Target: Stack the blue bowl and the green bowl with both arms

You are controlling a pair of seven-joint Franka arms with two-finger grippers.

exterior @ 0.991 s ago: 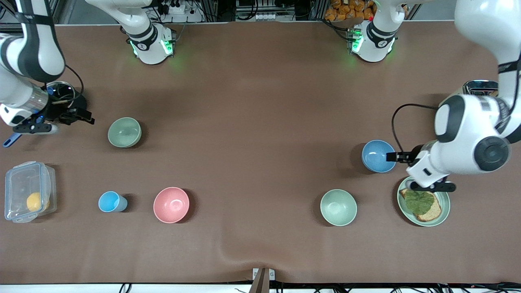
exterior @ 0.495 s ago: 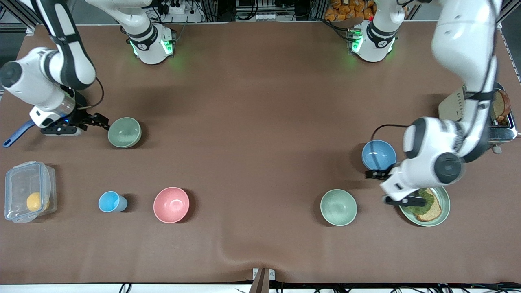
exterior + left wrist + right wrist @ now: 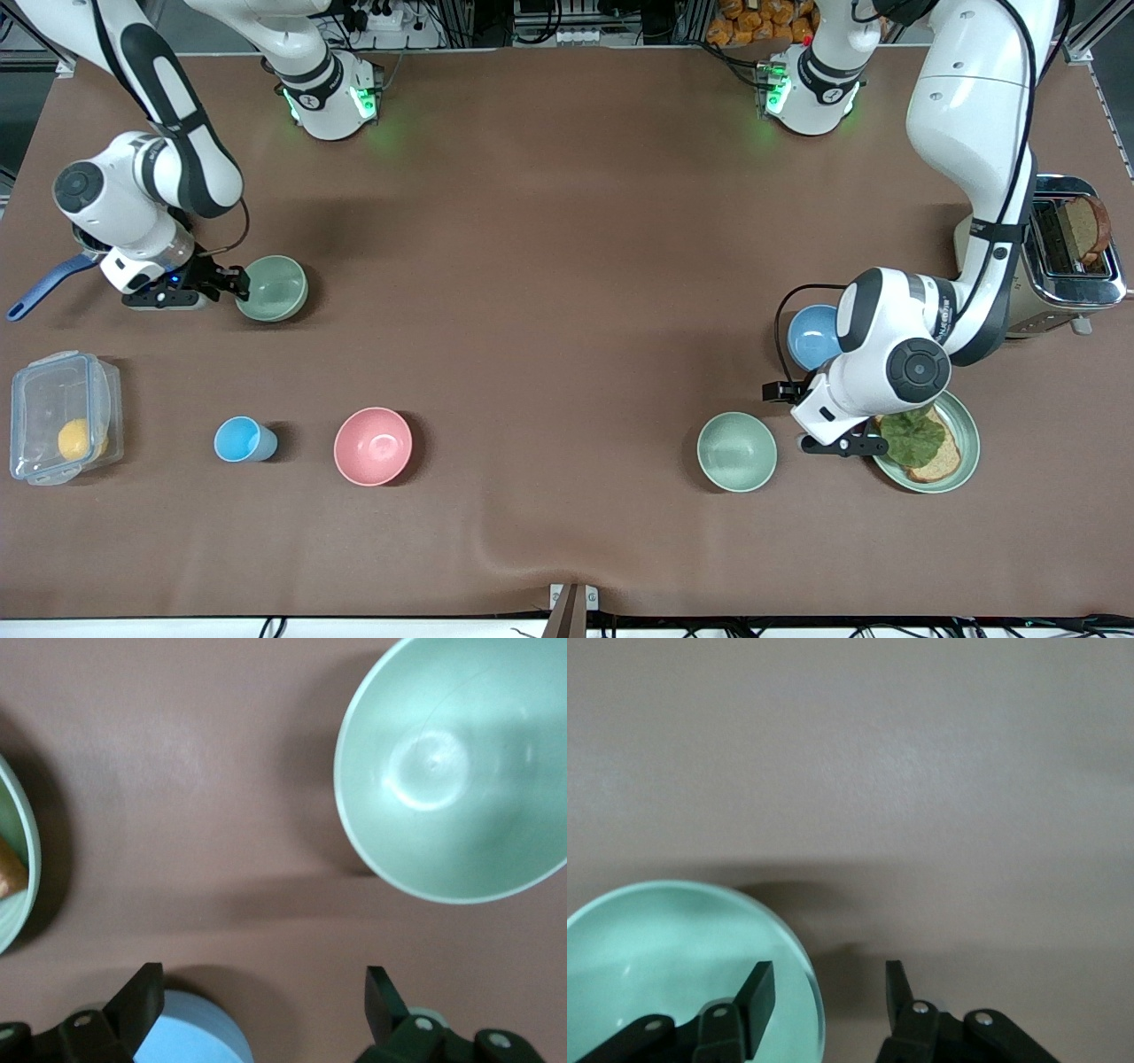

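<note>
Green bowl point(image 3: 273, 288) sits at ten o'clock on the table point(image 3: 567, 266). The right pincer point(image 3: 237, 283) straddles its rim, jaws apart, not clamped. Blue bowl point(image 3: 811, 337) sits at three o'clock, with the left pincer point(image 3: 781, 390) spread wide beside it.

Risk: the left pincer drifts onto the lookalike mint bowl point(image 3: 736, 452).

Count: four bowls, one cup point(image 3: 244, 439), one plate point(image 3: 970, 443).
</note>
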